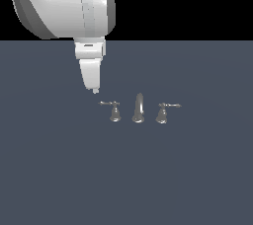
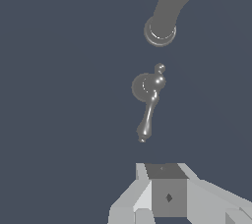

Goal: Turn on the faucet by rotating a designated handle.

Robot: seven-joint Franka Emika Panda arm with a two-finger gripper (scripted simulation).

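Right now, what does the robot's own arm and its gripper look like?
The arm is a bulky, rounded shell, glossy white with grey bands along its edges. It narrows to a white, tapering gripper. In the wrist view the gripper looks blocky and angular, pale grey around a darker grey square face with a small black diamond mark. No cables show.

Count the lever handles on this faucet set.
2. One handle stands on the exterior view's left of the spout, near the gripper; the other handle stands on the spout's right. None seems hidden.
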